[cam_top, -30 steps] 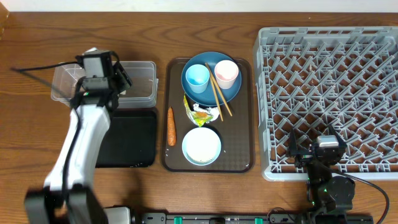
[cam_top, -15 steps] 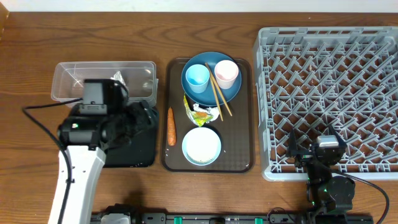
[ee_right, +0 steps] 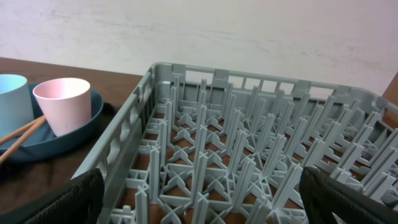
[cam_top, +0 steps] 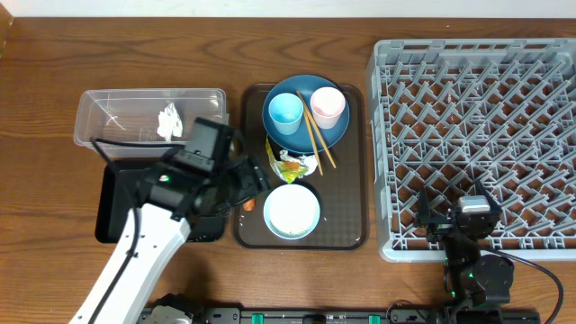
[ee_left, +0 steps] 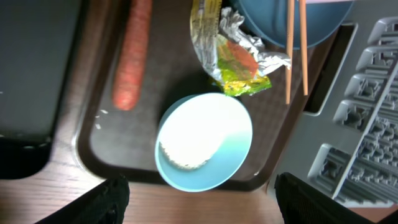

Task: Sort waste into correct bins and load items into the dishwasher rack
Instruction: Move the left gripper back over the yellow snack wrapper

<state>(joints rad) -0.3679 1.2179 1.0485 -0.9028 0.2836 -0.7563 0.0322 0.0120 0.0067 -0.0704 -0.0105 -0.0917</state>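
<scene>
1. Left gripper (ee_left: 200, 183): hovers over the near end of the brown serving tray (cam_top: 346, 207), jaws spread wide, nothing between them.
2. Right gripper (ee_right: 199, 186): sits at the near edge of the dishwasher rack (cam_top: 477, 126), jaws spread wide, empty.
3. Carrot (ee_left: 130, 56): lies lengthwise along the left side of the serving tray, near the black tray (cam_top: 112, 211); mostly hidden under the left gripper from overhead.
4. Bowl (ee_left: 205, 143): stands upright at the near end of the serving tray, just right of the left gripper; holds a white clump that looks like rice (ee_left: 180, 158).
5. Loose grains (ee_left: 102, 113): lie on the serving tray by the carrot's near tip.
6. Wrapper (ee_left: 233, 59): lies crumpled between bowl and blue plate (cam_top: 306, 83), touching the plate's edge.
7. Blue plate: sits at the far end of the serving tray; carries the light blue cup (cam_top: 286, 112) and the pink cup (cam_top: 328, 106), upright, side by side.
8. Chopsticks (ee_left: 290, 50): rest slanted across the plate, ends reaching past its rim beside the wrapper.
9. Crumpled paper (cam_top: 168, 121): lies inside the clear tub (cam_top: 117, 112), left of the serving tray, beyond the black tray.
</scene>
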